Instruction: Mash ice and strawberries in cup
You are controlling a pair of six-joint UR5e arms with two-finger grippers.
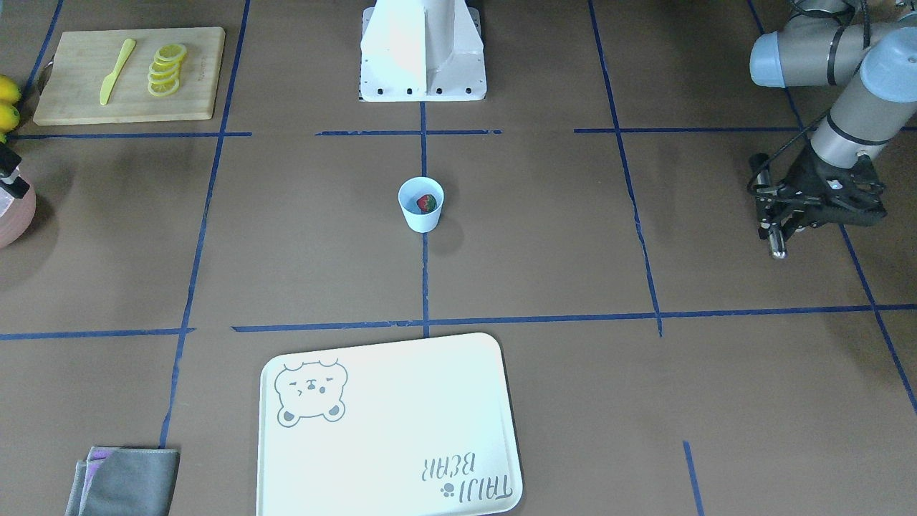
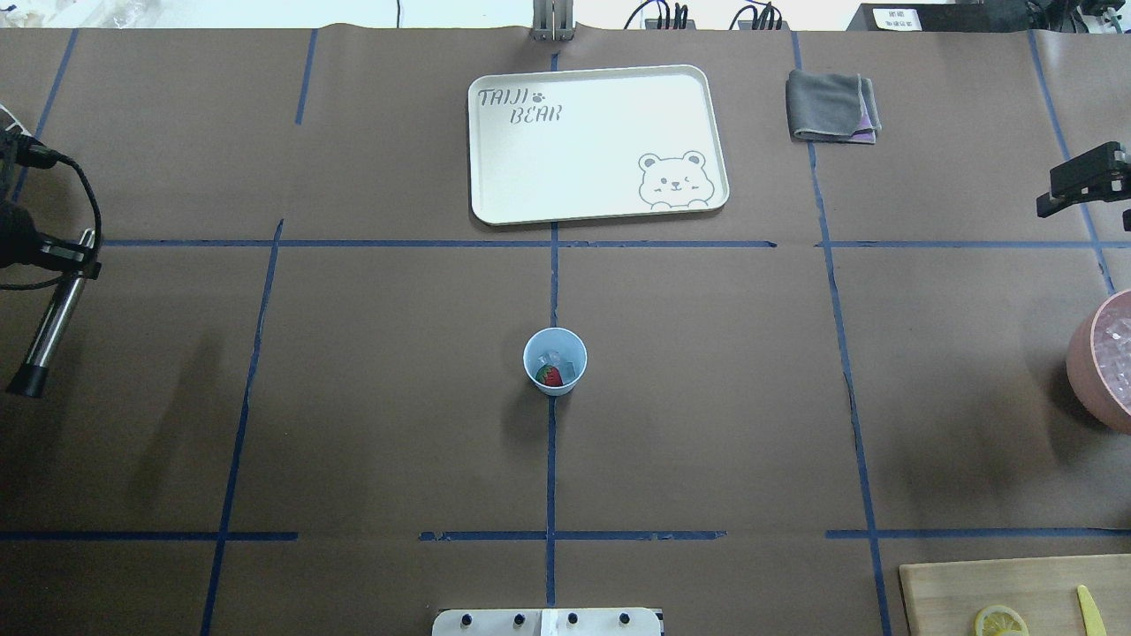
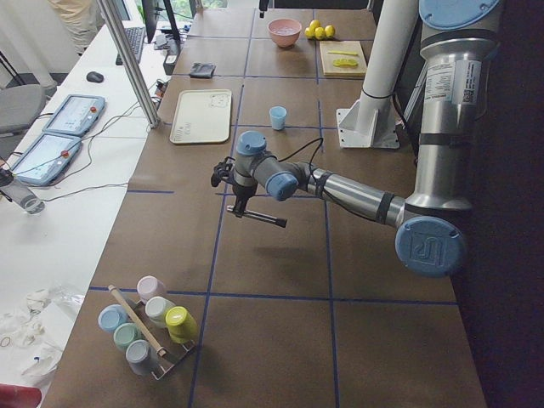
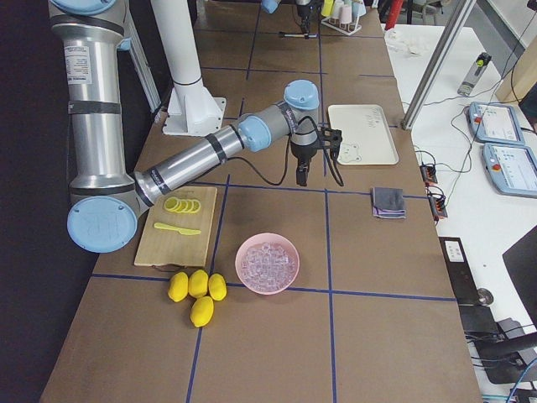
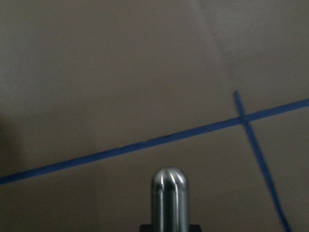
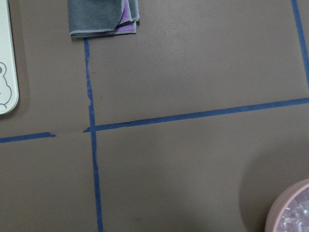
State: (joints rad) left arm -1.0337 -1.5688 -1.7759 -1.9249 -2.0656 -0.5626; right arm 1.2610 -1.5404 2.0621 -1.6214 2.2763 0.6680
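Note:
The pale blue cup (image 1: 421, 205) stands at the table's middle and also shows in the overhead view (image 2: 555, 360). In it lie the red strawberry (image 1: 427, 203) (image 2: 550, 377) and a few clear ice lumps (image 2: 553, 357). My left gripper (image 1: 772, 223) (image 2: 64, 256) is far off to the cup's side, shut on a metal muddler (image 2: 49, 322) with a black end; its rounded steel tip shows in the left wrist view (image 5: 169, 195). My right gripper (image 2: 1085, 181) is at the opposite table edge, partly cut off; its jaws stand wide open.
A pink bowl of ice (image 2: 1100, 362) (image 4: 267, 264) sits near my right gripper. A cutting board (image 1: 129, 75) bears lemon slices and a yellow knife; whole lemons (image 4: 197, 290) lie beside it. A white tray (image 2: 583, 159) and a folded grey cloth (image 2: 831, 106) lie beyond the cup.

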